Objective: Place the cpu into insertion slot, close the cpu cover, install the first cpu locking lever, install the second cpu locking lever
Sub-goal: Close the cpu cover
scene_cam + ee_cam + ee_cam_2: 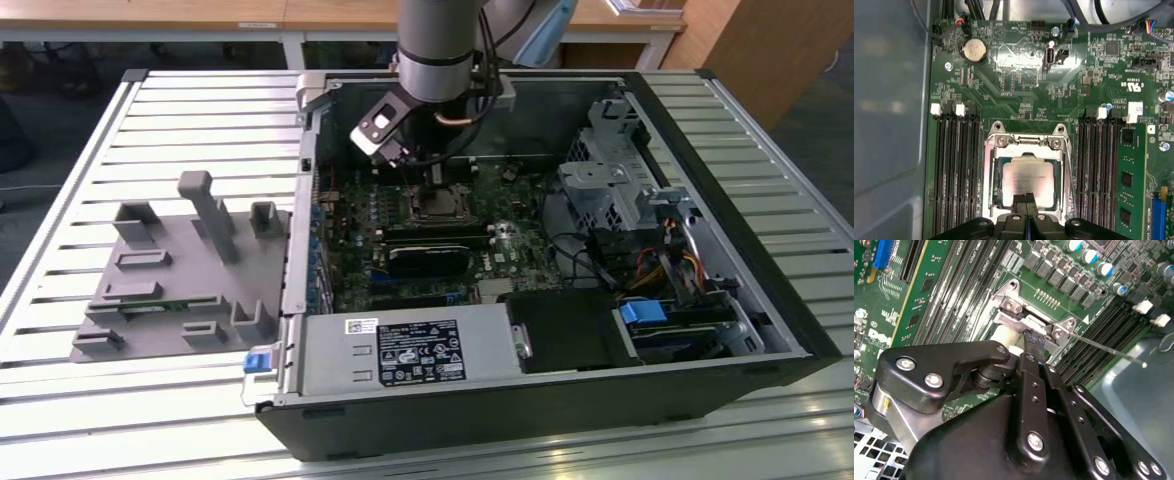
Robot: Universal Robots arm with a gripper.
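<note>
In the first wrist view the cpu lies flat in the insertion slot, its pale metal face showing through the window of the cpu cover. The silvery cover frame lies down around the chip. My gripper is shut, its black fingertips pressed together over the near edge of the chip and cover. In the second wrist view the fingertips touch the cover's edge, and a thin metal locking lever sticks out free to one side. In the exterior view the gripper hangs just above the slot.
The green motherboard sits inside an open black computer case. Long black memory slots flank the socket on both sides. A grey fixture plate lies on the slatted table at the exterior view's left.
</note>
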